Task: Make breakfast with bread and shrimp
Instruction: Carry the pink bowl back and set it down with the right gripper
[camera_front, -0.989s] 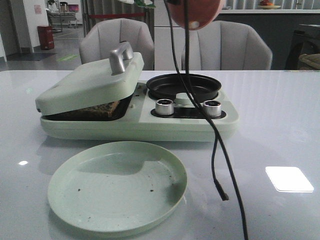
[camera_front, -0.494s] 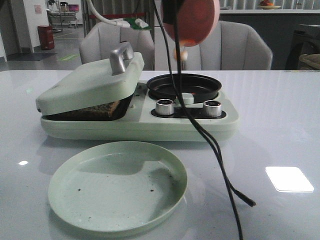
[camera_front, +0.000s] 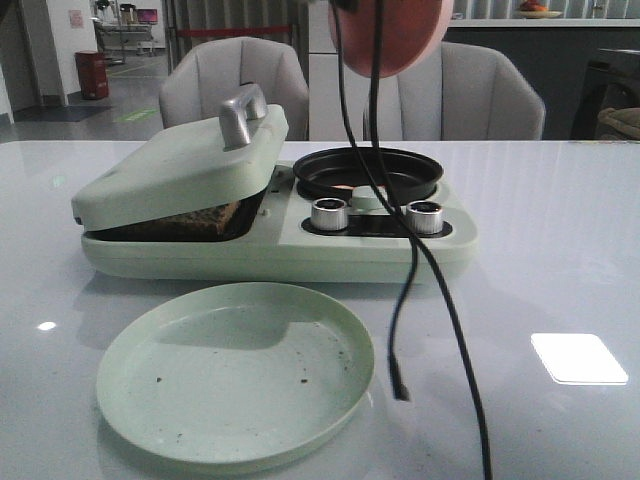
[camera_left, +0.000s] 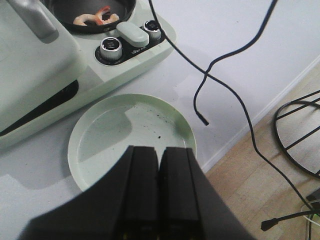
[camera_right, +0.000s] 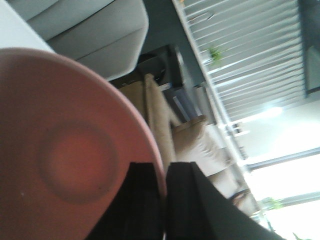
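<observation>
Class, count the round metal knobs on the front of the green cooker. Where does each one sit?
2. One knob sits left of the pale middle switch, the other knob right of it, both below the black pan. Hanging cables cross the panel, but none seems hidden.

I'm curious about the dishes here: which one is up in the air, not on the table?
The pink bowl, tipped on edge above the black pan, pinched at its rim by the right gripper. The green plate lies flat on the table.
</observation>
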